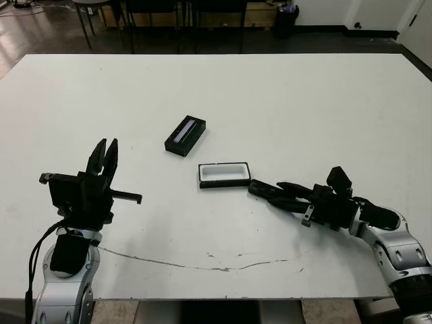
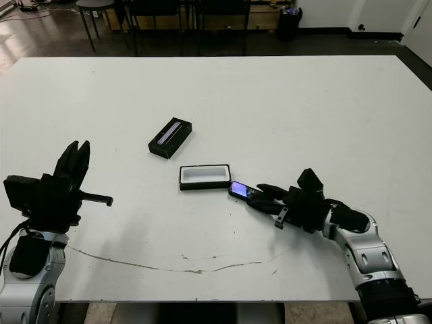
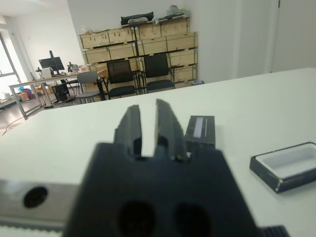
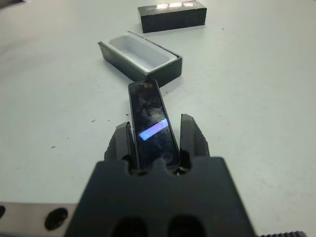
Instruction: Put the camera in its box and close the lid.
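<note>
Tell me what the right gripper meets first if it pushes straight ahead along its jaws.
Likely the box: the right gripper holds the camera, whose far end points at the box's near corner, a short gap away.

You will find nothing to read here: the lid (image 1: 185, 136) shows only a plain pale strip on top, with no lettering you can make out, the camera (image 4: 152, 123) carries just a glare streak on its glossy face, and the box (image 1: 224, 174) has a blank white lining and no label
</note>
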